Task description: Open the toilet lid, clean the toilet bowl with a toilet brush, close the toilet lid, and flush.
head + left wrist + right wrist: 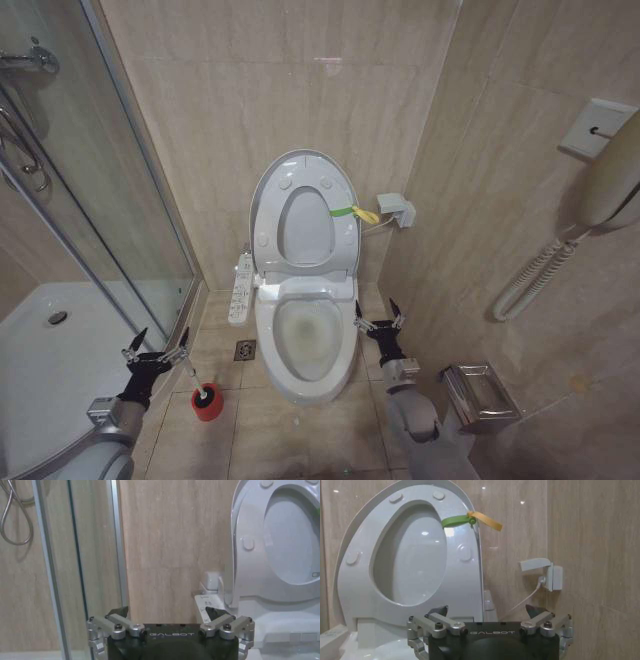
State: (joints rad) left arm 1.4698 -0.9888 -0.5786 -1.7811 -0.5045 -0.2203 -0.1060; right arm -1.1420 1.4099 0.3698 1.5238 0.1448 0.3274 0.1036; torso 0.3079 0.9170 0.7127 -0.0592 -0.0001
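Our left claw (157,348) hangs spread, the thin white-handled toilet brush (192,378) in its round red cup holder (208,401) just below-right of it. We should pinch the handle high. The glossy white oval lid (305,212) stands raised; our right claw (380,318) waits spread beside the white ceramic bowl (304,340).

Three views, all facing the back wall.
Head view: high, looking down on the bowl (305,340). Wrist views: low, level, flanking the bowl left and right; all share the raised lid (304,215) (280,543) (410,551).
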